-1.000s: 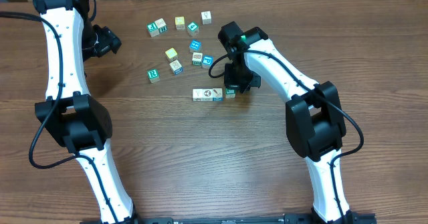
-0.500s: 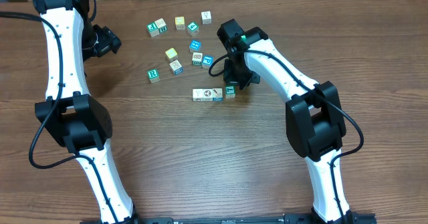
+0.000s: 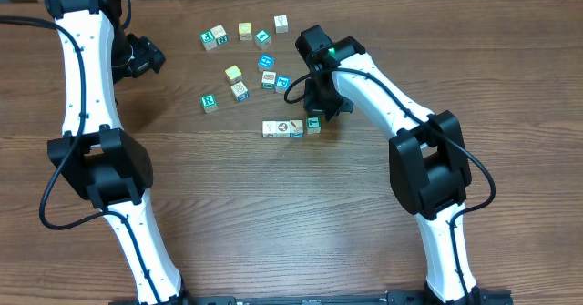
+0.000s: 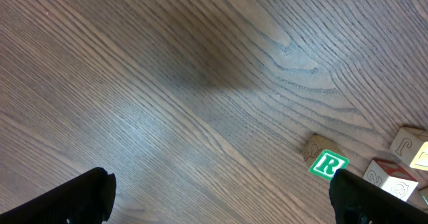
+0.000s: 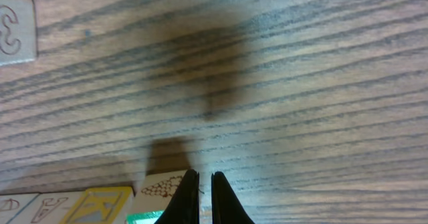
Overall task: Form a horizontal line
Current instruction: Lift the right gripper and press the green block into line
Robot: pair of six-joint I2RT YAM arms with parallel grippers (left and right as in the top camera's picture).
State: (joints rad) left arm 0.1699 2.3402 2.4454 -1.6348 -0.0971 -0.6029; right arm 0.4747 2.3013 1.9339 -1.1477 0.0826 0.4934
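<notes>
Loose cubes are scattered beyond the horizontal line. The right gripper, shut empty, is held at its right end, with the left gripper open, well left. The end cube could be skewed by an off-centre push.

Horizontal line: row of four small cubes lying side by side, left to right. Three pale-faced; the right-end cube is teal-green and sits slightly higher than the rest. Location: middle of table.
</notes>
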